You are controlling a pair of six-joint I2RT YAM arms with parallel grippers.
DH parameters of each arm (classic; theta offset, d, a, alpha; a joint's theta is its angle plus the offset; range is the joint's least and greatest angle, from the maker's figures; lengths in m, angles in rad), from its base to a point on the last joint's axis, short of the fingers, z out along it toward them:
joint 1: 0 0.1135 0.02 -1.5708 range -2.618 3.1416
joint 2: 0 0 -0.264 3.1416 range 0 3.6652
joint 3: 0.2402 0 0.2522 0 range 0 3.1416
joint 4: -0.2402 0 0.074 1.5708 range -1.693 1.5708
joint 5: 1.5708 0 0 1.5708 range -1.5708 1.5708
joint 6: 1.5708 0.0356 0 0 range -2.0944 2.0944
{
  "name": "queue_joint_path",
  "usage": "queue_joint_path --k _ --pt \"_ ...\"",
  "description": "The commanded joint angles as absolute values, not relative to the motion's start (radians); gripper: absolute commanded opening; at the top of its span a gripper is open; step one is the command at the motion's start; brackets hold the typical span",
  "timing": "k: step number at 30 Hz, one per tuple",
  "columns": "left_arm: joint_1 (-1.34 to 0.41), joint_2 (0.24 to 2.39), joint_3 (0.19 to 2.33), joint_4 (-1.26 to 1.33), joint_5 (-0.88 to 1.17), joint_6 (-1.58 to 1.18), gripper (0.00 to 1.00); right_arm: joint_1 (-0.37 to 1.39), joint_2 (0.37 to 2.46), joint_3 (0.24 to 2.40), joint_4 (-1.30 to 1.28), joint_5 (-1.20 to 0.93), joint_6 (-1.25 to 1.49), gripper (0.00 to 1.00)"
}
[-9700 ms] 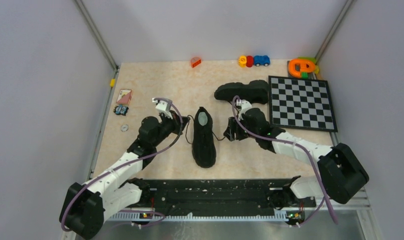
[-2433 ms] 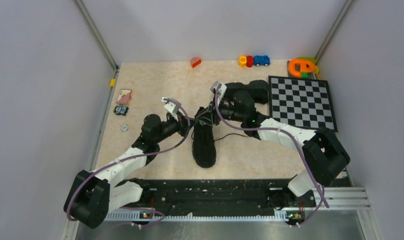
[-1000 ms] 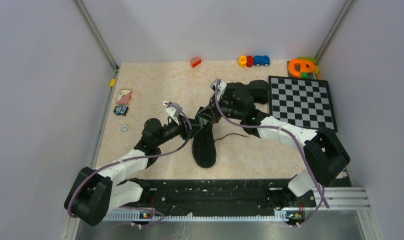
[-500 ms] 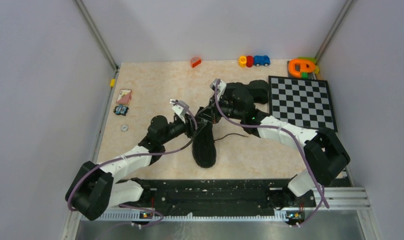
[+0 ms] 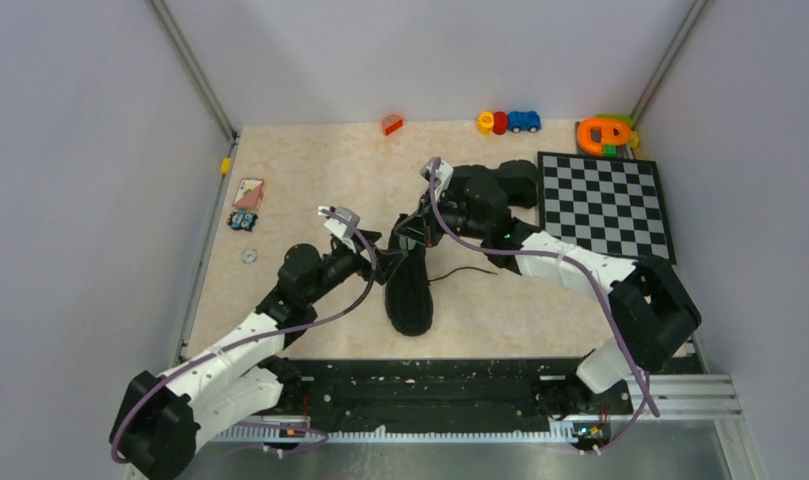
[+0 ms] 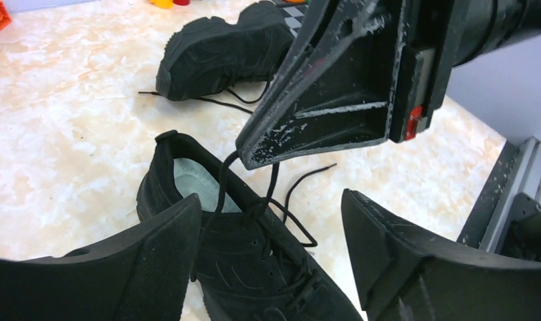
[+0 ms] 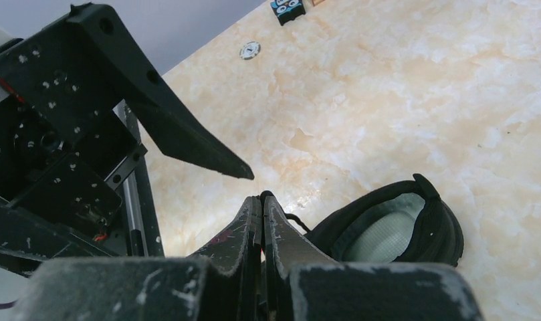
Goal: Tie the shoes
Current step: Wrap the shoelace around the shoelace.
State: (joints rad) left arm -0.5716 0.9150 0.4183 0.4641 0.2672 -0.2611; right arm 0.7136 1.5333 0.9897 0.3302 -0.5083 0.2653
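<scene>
The left gripper [image 6: 271, 200] is hanging with its jaws spread wide, close by the laced part of the near shoe [image 5: 410, 290]. This shoe is lying on the table [image 5: 310, 170] with its toe toward the arms. Just beyond, over the shoe's opening, the right gripper [image 6: 244, 158] is pressing its fingers together, and it seems to be pinching a lace [image 6: 222, 187] lifted from this shoe. The second shoe [image 6: 217, 53] is lying farther back, beside the checkerboard [image 5: 605, 205].
</scene>
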Motion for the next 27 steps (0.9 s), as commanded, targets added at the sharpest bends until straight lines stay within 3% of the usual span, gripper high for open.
queue_joint_path --k 1,18,27 --pt "-0.576 0.928 0.438 0.449 0.206 -0.258 0.82 0.726 1.511 1.039 0.362 -0.508 0.274 0.0" --pt "-0.618 1.129 0.518 0.581 0.195 -0.226 0.87 0.726 1.515 1.067 0.323 -0.511 0.305 0.0" --pt "-0.644 1.147 0.52 0.589 0.129 -0.178 0.57 0.726 1.516 1.061 0.319 -0.503 0.304 0.0"
